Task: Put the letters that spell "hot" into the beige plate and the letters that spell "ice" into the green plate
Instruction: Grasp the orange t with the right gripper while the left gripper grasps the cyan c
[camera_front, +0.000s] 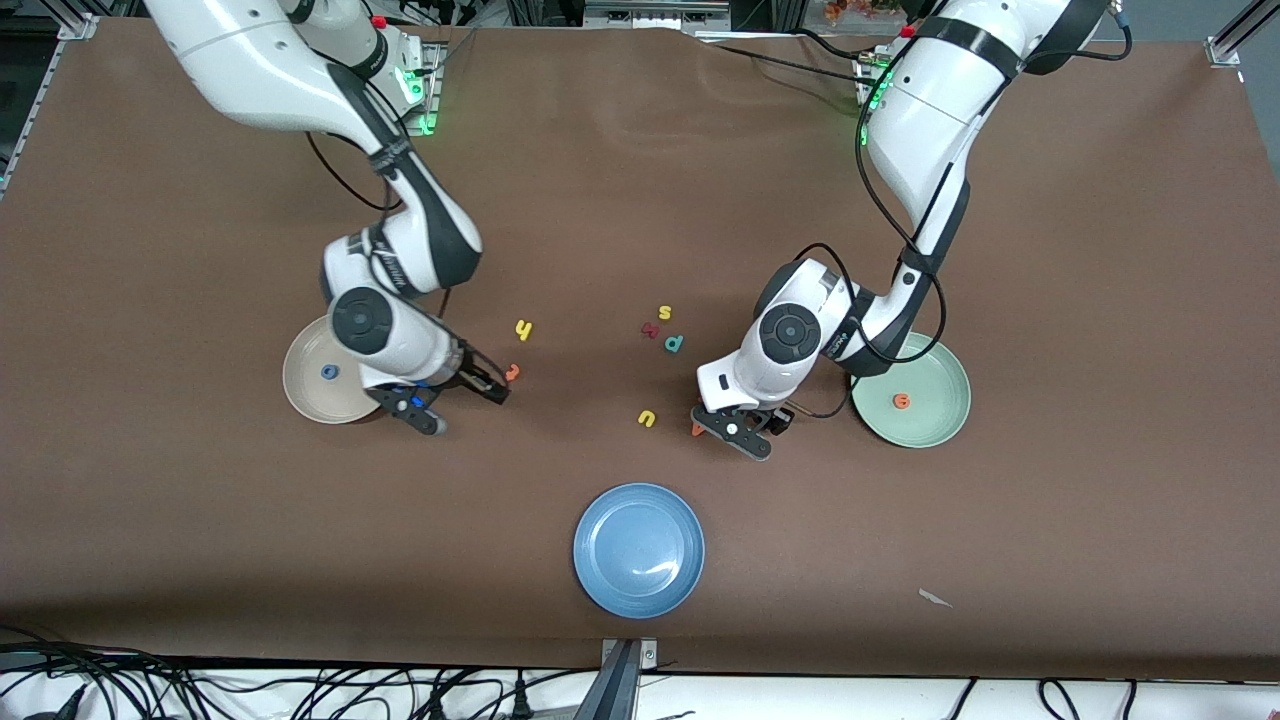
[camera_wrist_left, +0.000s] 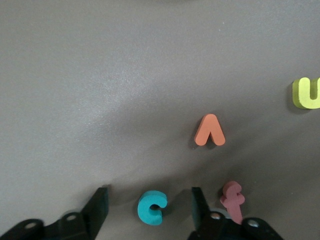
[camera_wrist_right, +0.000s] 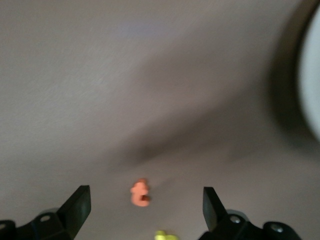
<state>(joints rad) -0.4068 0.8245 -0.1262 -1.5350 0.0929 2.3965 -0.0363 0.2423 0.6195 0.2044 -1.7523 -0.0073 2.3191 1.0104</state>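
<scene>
Nearest the camera sits the blue plate (camera_front: 639, 549). Both my arms bend down to the desk (camera_front: 1080, 500). Left fingers (camera_wrist_left: 100, 205) stand apart around the teal c (camera_wrist_left: 151, 207), near the green plate (camera_front: 935, 425) holding the e (camera_front: 903, 401). Right fingers (camera_wrist_right: 80, 202) spread wide over the orange t (camera_wrist_right: 140, 193), beside the beige plate (camera_front: 310, 395) holding the o (camera_front: 328, 372)

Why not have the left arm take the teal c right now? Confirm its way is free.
Probably yes. The left tool is open with the teal c lying on the table between its fingers; only the reddish f lies close, outside one finger.
</scene>
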